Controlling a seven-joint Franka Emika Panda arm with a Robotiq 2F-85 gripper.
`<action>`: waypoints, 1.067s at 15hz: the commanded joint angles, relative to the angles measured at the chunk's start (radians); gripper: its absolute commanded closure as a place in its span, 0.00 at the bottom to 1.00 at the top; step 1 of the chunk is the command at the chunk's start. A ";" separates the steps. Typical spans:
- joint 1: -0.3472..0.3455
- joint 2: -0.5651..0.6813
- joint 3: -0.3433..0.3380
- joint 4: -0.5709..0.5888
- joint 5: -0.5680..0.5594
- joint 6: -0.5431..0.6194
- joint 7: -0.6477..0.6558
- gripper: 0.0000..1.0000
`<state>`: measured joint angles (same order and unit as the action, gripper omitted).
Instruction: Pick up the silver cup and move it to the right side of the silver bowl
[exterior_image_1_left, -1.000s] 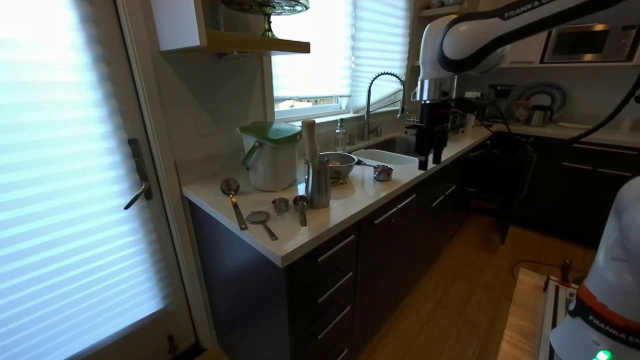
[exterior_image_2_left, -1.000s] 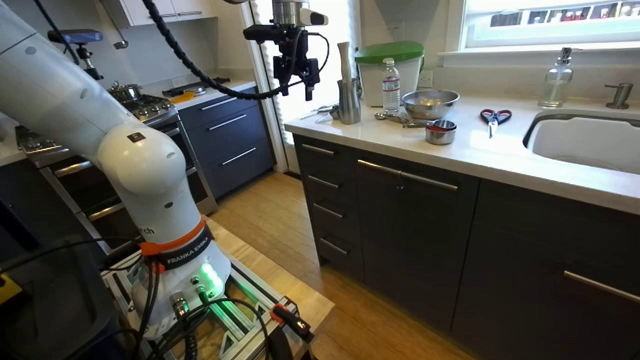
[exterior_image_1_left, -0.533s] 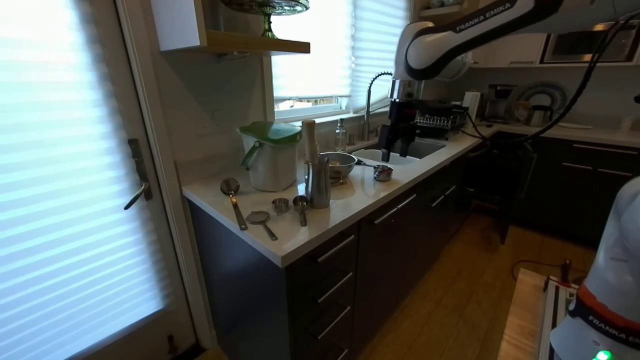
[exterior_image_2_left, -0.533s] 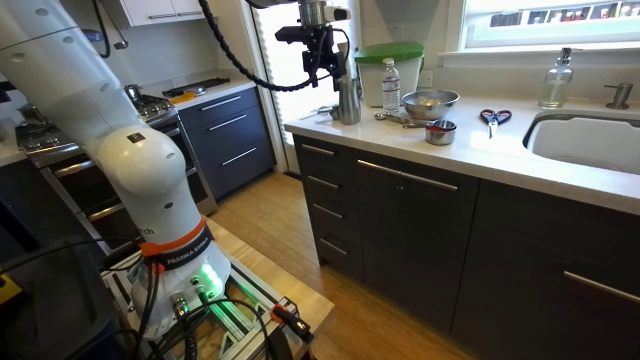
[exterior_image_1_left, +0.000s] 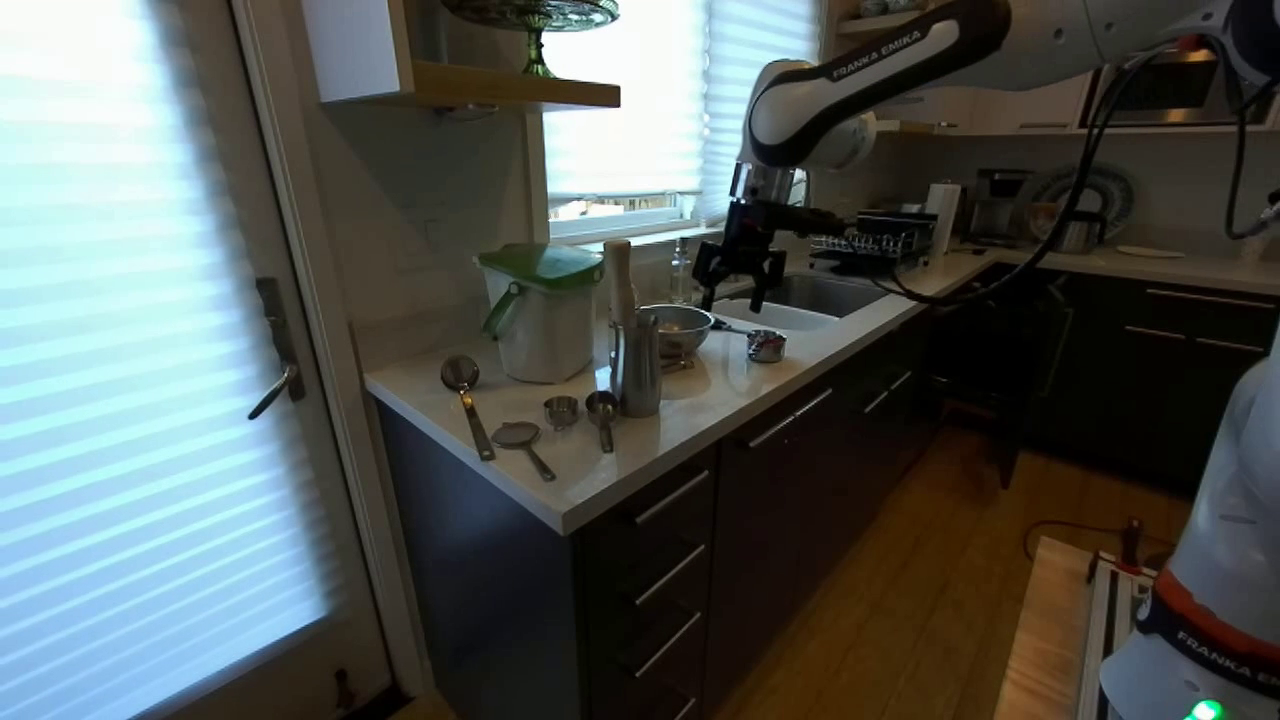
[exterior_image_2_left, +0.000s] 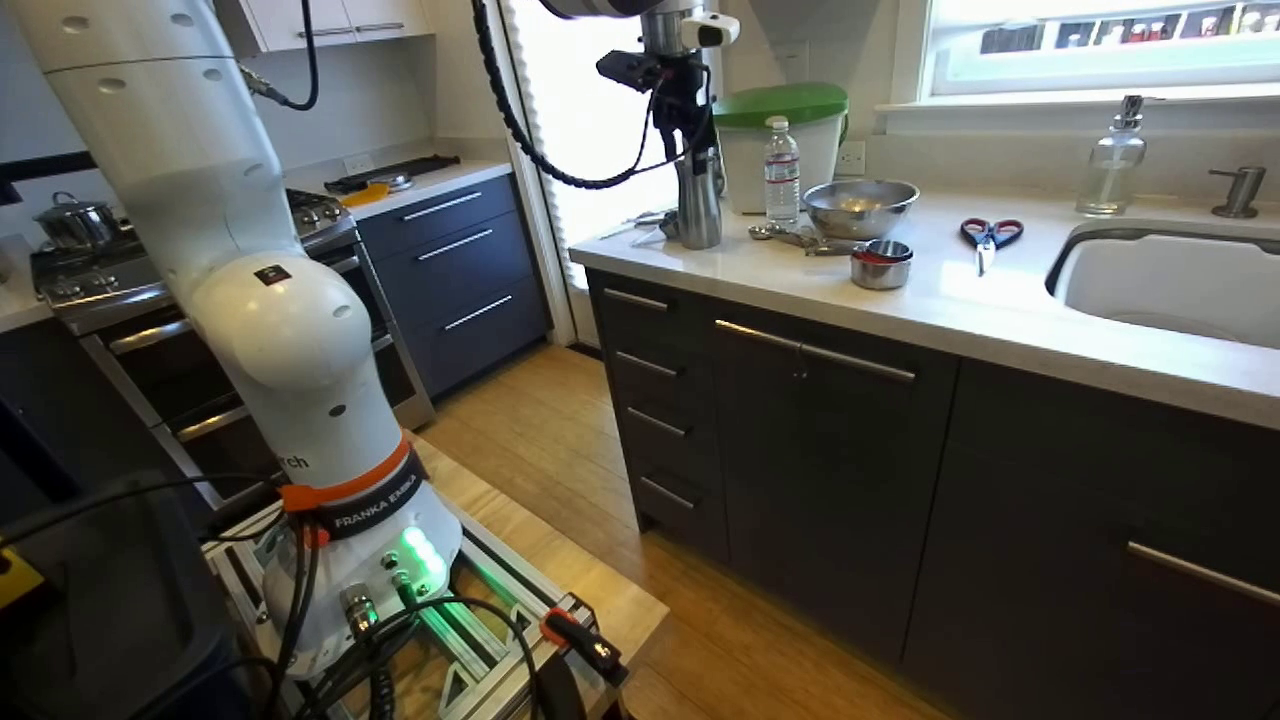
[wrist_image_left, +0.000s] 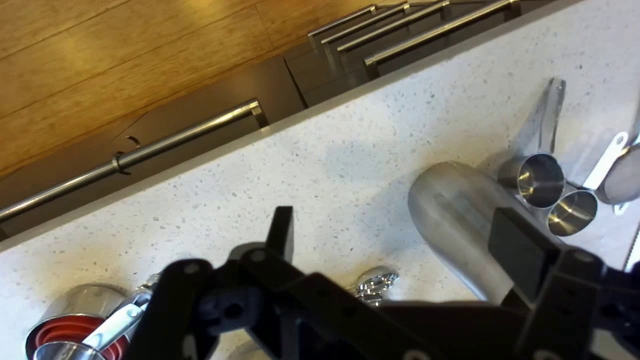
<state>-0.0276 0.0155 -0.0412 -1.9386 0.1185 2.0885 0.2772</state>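
Observation:
The silver cup (exterior_image_1_left: 638, 372) is a tall metal tumbler standing on the counter; it also shows in an exterior view (exterior_image_2_left: 699, 212) and in the wrist view (wrist_image_left: 460, 220). A wooden handle (exterior_image_1_left: 620, 280) rises from it or just behind it; I cannot tell which. The silver bowl (exterior_image_1_left: 684, 330) stands beyond the cup, also seen in an exterior view (exterior_image_2_left: 861, 208). My gripper (exterior_image_1_left: 733, 306) is open and empty above the counter. In an exterior view the gripper (exterior_image_2_left: 690, 155) overlaps the cup's top. In the wrist view (wrist_image_left: 392, 225) the right finger covers part of the cup.
Nested measuring cups (exterior_image_2_left: 881, 265), a plastic bottle (exterior_image_2_left: 782, 175) and scissors (exterior_image_2_left: 990, 240) stand or lie near the bowl. A green-lidded bin (exterior_image_1_left: 545, 315) stands behind the cup. Small metal cups (exterior_image_1_left: 561, 411) and a strainer (exterior_image_1_left: 517, 435) lie beside it. The sink (exterior_image_2_left: 1180, 285) is farther along.
My gripper has moved inward over the counter towards the cup and turned about its vertical axis. The cup, the bowl and the other objects have not moved.

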 joint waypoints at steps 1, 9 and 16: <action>-0.001 0.018 0.002 0.021 0.001 -0.003 0.009 0.00; 0.003 0.047 0.004 0.050 0.005 0.009 0.039 0.00; 0.014 0.079 0.011 0.055 0.012 0.075 0.151 0.00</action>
<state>-0.0206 0.0683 -0.0344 -1.8912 0.1210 2.1188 0.3603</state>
